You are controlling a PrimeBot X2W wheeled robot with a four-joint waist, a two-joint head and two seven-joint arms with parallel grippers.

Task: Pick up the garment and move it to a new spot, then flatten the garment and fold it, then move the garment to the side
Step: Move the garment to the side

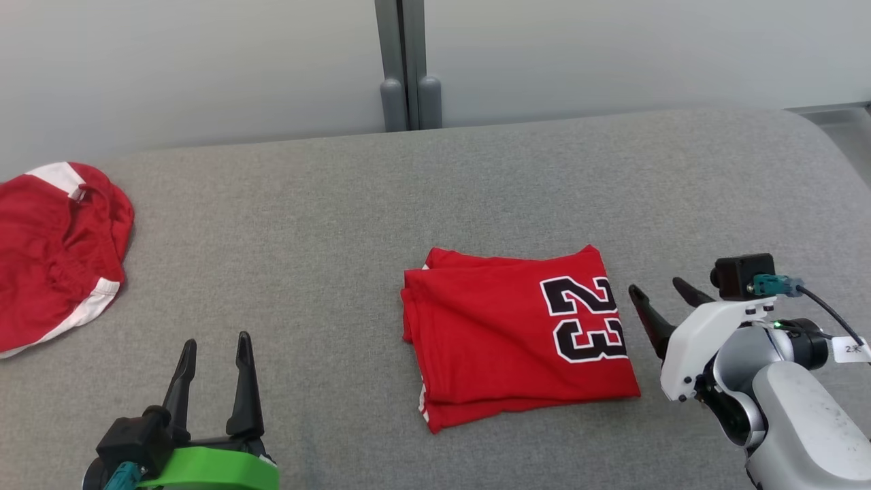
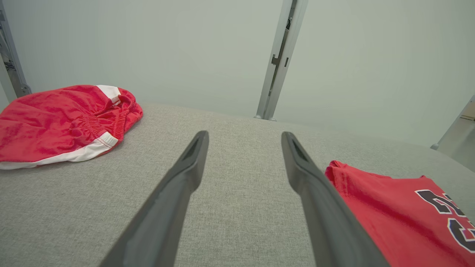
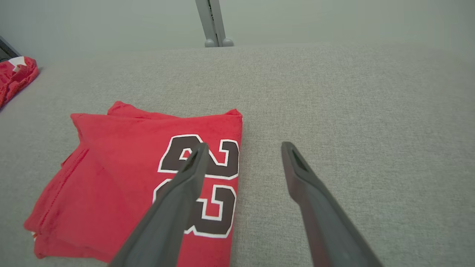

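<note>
- The right pincer (image 1: pixel 656 286) stands open and empty at the lower right of the head view. Its fingertips are just beside the garment's right edge, clear of the cloth.
- The left pincer (image 1: pixel 216 340) is also spread wide and holds nothing. It sits at the lower left, well apart from the garment.
- The garment (image 1: pixel 503 333), a red jersey with a black "23", lies folded on the grey desk (image 1: pixel 326 204), a little right of the frame's centre.
- Red shorts (image 1: pixel 54 245) with white trim lie at the left edge.
- A grey post (image 1: pixel 407 61) rises at the top centre.
</note>
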